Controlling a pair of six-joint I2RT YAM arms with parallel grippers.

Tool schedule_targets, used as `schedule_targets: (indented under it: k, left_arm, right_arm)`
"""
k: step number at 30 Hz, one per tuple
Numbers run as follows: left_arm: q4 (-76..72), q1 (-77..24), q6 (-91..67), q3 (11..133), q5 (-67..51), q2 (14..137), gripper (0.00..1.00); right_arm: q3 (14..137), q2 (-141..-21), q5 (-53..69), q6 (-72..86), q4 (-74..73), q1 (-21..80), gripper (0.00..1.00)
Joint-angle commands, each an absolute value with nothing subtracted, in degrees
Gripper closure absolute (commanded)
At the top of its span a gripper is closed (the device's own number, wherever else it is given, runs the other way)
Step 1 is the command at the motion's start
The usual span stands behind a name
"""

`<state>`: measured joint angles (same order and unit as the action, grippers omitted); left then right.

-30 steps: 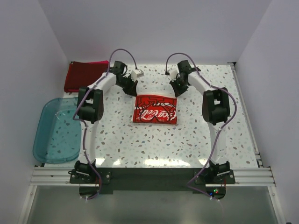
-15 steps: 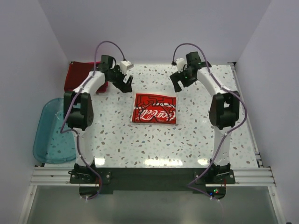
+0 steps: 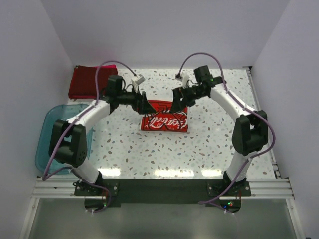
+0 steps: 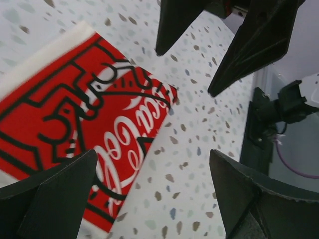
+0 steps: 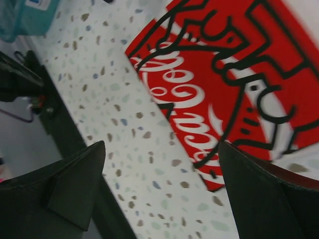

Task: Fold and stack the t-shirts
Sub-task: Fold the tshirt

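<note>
A white speckled table (image 3: pixel 199 149), walled in on three sides by pale panels, fills the overhead frame, with bare surface running from the centre to its right edge and down to the rail at the bottom. The left arm (image 3: pixel 84 117) sweeps up from the lower left, its elbow over the translucent teal tub (image 3: pixel 47 129) that overhangs the table's left edge; the right arm (image 3: pixel 234 107) arches in from the lower right. In the upper left corner lies a folded dark red t-shirt (image 3: pixel 84 82), well apart from the tools. At centre frame lies the folded cream-white t-shirt (image 3: pixel 164 122), flat, its red panel with white script facing up and bare table on all four sides. Over its upper edge the left tool (image 3: pixel 143 103) and right tool (image 3: pixel 177 102) point at each other, near but apart, each the nearest thing in the other's way. The left wrist view shows the left tool (image 4: pixel 149 199) spread wide with nothing between its fingers, the shirt's corner below it, and the right tool (image 4: pixel 184 73) just as wide at top. The right wrist view shows the right tool (image 5: pixel 164 189) wide and holding nothing above the red print, with the tub's corner at upper left.
</note>
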<state>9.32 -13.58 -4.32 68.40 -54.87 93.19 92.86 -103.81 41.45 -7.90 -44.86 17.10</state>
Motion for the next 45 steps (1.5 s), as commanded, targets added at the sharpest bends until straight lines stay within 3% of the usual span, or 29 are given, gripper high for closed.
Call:
schedule_targets:
  k: [1, 6, 20, 29, 35, 45]
  left_arm:
    - [-1.19, -17.22, -17.37, 61.03, -60.2, 94.13, 0.0]
    - [-10.01, -19.34, -28.99, 55.29, -61.96, 97.98, 0.0]
    - [-3.34, -11.78, -25.93, 56.25, -60.38, 116.71, 0.0]
    - [5.78, -9.49, -18.13, 57.65, -62.49, 110.24, 0.0]
    - [14.65, -12.04, -11.44, 62.66, -64.33, 104.16, 0.0]
    - [13.01, -14.59, -11.34, 59.86, -63.55, 109.15, 0.0]
  right_arm:
    - [86.25, -104.41, 52.19, 2.08, -41.76, 20.65, 0.01]
    - [81.57, -107.31, 55.37, 8.43, -36.13, 22.24, 0.01]
    - [75.42, -122.69, 52.21, 2.38, -39.28, 13.37, 0.01]
    - [78.65, -117.96, 52.46, -7.55, -50.43, 10.63, 0.01]
    - [80.51, -110.75, 56.25, -7.92, -54.14, 13.87, 0.01]
    - [73.74, -114.07, 55.11, -6.93, -49.92, 17.58, 0.01]
